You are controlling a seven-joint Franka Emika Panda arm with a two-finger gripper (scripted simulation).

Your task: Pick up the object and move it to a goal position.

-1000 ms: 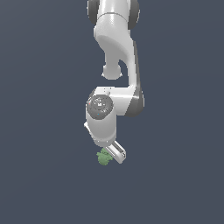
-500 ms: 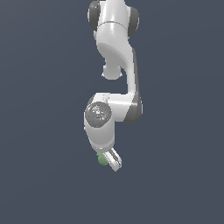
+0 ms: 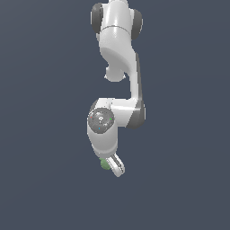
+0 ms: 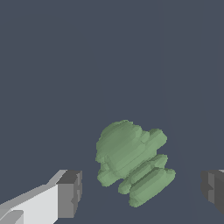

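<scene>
Since the jaws of the gripper (image 4: 140, 188) stand spread apart with nothing between their pads but the lumpy green object (image 4: 131, 159), the step in hand looks to be the final descent and closing for the pick. To do it well, I would judge that the arm should come straight down without drifting sideways, so that both dark pads (image 4: 69, 193) pass on either side of the object's knobbly body before any squeeze begins, and that the close should be slow enough for the bumpy outline to settle against the pads instead of being flicked out. A grasp across the thicker, rounded part seems safer than one across the narrower ridged lobes, which could slip. In the wrist view the object lies between the two pads, nearer the middle of the gap than either side, with clear space visible on both sides, so nothing is touching it. In the exterior view the white gripper (image 3: 114, 165) hangs at the end of the bent arm, and the green object (image 3: 105, 164) shows as a small spot just beside the fingers, partly hidden by them. The plain dark worktop (image 3: 45, 188) gives no cue as to height, so how far the pads stand above the surface cannot be told.
</scene>
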